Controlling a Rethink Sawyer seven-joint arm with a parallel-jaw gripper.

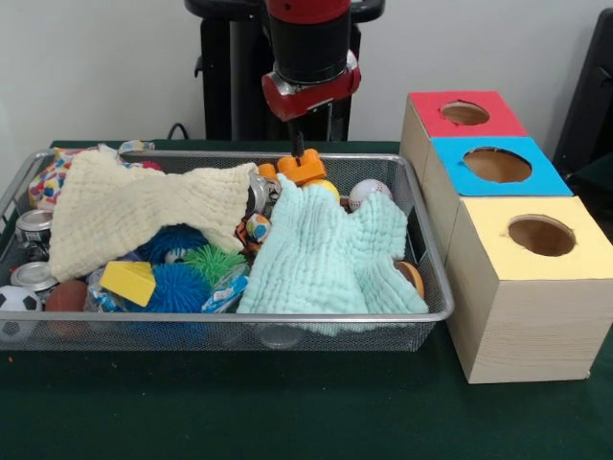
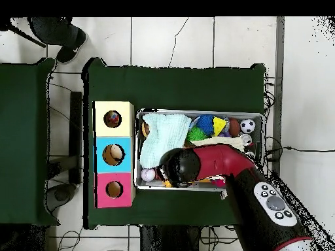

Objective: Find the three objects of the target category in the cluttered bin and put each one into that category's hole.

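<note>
Nearest you, the plain mint-green cloth (image 1: pixel 330 254) in the silver wire-mesh bin (image 1: pixel 287 316) may snag your gripper (image 1: pixel 300 158), whose jaws I cannot tell open from closed.

1. I am seeing the bin (image 1: pixel 436 316) sitting on the bench (image 1: pixel 287 412), with three boxes in a row just beside it on the front view's right.
2. The box with the yellow top (image 1: pixel 541 235) is standing nearest the camera, the other two lining up behind it.
3. Two cloths are lying on the clutter in the bin: one (image 1: pixel 124 216) at left, one (image 1: pixel 330 254) at right.
4. The gripper (image 1: pixel 299 153) is hanging over the bin's far side.
</note>
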